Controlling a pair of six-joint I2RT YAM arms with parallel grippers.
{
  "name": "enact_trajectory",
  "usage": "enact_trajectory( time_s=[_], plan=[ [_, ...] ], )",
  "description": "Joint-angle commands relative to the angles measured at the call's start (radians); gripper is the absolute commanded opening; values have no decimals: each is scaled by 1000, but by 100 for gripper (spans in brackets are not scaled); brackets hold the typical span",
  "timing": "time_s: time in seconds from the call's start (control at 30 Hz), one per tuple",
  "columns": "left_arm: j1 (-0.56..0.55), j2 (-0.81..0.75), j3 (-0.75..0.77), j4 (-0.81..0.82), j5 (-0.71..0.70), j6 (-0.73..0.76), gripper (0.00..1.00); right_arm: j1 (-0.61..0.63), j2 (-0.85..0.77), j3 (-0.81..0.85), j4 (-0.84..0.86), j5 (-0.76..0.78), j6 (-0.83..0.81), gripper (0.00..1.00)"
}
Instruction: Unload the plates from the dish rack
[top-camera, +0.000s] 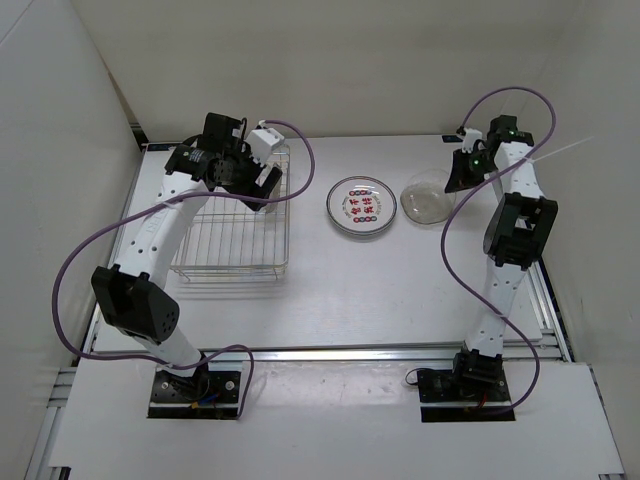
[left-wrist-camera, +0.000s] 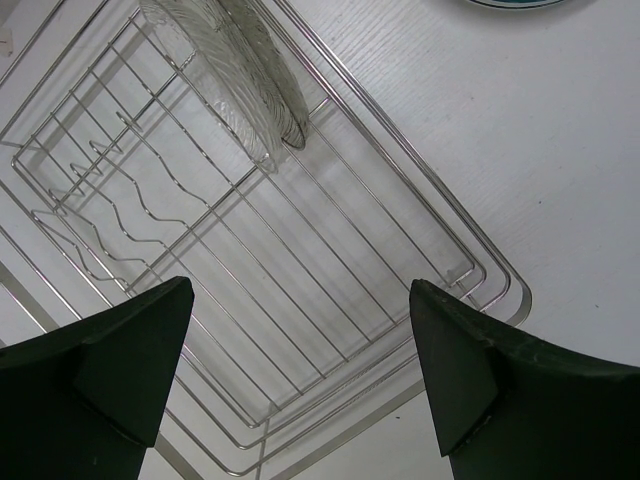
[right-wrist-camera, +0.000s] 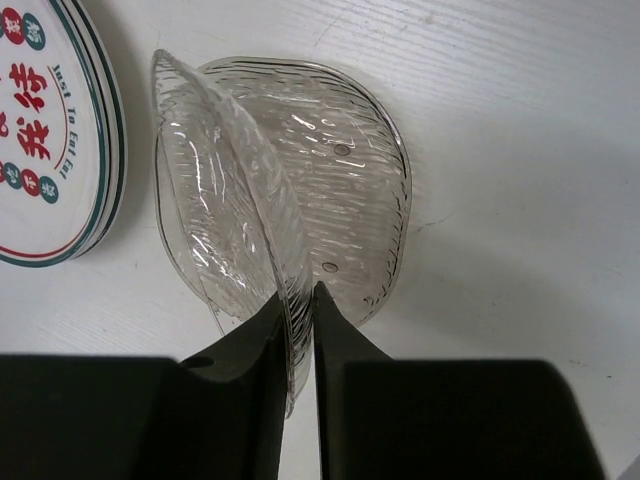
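The silver wire dish rack (top-camera: 232, 245) stands at the table's left. A clear ribbed glass plate (left-wrist-camera: 225, 70) stands on edge in its far end. My left gripper (top-camera: 262, 185) hovers over the rack (left-wrist-camera: 300, 300), open and empty. On the right, my right gripper (right-wrist-camera: 298, 295) is shut on the rim of a tilted clear glass plate (right-wrist-camera: 225, 190). That plate leans over another clear glass plate (right-wrist-camera: 350, 170) lying flat on the table (top-camera: 427, 200). Beside it lies a stack of white plates with green rims and red marks (top-camera: 360, 206).
The white plates (right-wrist-camera: 50, 130) lie close to the left of the glass ones. White walls enclose the table on the left, back and right. Purple cables loop from both arms.
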Motion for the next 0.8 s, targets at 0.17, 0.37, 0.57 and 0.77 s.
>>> enact_trajectory(
  time_s=[0.17, 0.37, 0.57, 0.77],
  plan=[
    [-5, 0, 27, -7, 33, -10, 100, 0, 30, 42, 13, -1, -4, 31],
    [-5, 9, 16, -7, 24, -21, 100, 9, -2, 19, 53, -1, 23, 85],
    [-5, 18, -44, 73, -31, -53, 100, 9, -82, -47, 160, 51, 83, 99],
    [11, 18, -96, 157, -107, -139, 100, 9, -183, -131, 169, 88, 124, 100]
  ],
)
